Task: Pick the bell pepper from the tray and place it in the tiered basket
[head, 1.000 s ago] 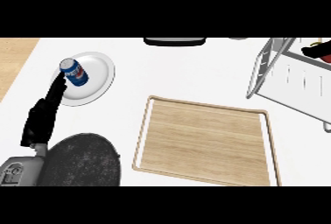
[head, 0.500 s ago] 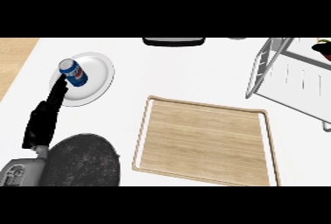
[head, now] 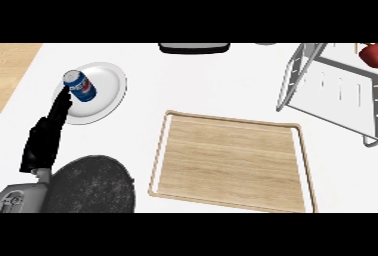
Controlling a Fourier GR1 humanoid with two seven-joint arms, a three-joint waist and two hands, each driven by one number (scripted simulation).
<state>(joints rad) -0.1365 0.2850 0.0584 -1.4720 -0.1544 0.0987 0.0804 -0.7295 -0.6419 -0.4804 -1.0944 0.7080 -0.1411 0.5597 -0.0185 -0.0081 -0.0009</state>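
Observation:
The wooden tray (head: 229,160) lies in the middle of the counter with nothing on it. At the far right, the white wire tiered basket (head: 325,90) is partly cut off by the view's edge. A red bell pepper (head: 370,54) shows only in part at that edge, over the basket's upper area; whether anything holds it is hidden. My left hand (head: 46,140) rests at the lower left, seen edge-on with straight fingers pointing up and holding nothing. My right hand is out of view.
A white plate (head: 103,100) with a blue soda can (head: 80,86) sits at the upper left, just beyond my left fingertips. A dark round pan (head: 92,185) lies at the lower left beside my forearm. A dark object (head: 193,47) stands at the back edge.
The red pepper now shows more fully at the view's right edge, and a dark shape beside it one second ago no longer shows. My left hand has stayed put.

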